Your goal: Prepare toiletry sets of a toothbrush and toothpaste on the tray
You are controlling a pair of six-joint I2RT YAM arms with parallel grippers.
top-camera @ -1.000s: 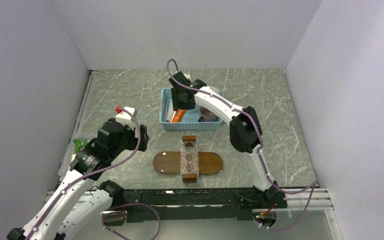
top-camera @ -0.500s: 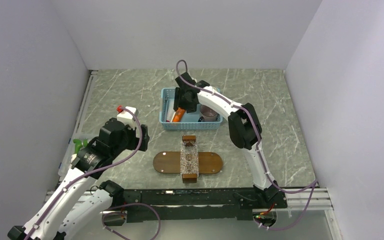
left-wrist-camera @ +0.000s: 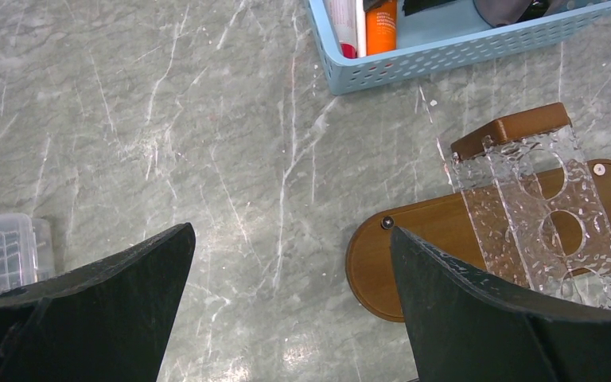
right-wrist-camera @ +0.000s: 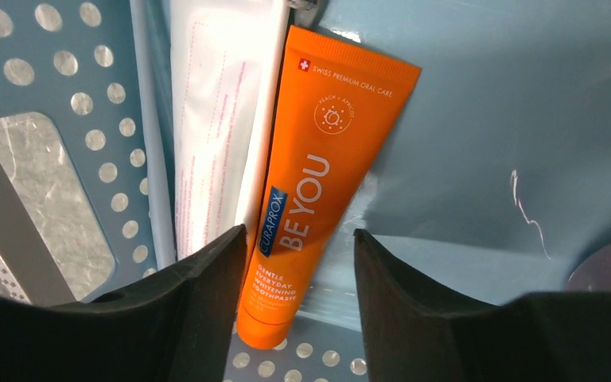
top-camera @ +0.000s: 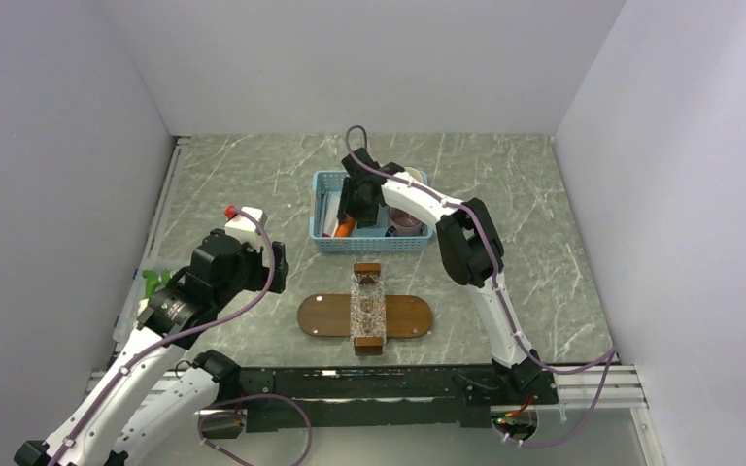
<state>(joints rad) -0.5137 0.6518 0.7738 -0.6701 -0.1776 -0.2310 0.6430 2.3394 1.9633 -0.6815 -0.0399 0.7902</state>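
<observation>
Currently the right hand point(right-wrist-camera: 296, 243), spread apart, straddles the toothpaste point(right-wrist-camera: 330, 151) in the basket point(right-wrist-camera: 461, 143); pickup next requires closing squarely.

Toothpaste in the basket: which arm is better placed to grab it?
Right. The right end effector, open, brackets the toothpaste inside the basket; the left end effector hangs open near the tray.
</observation>
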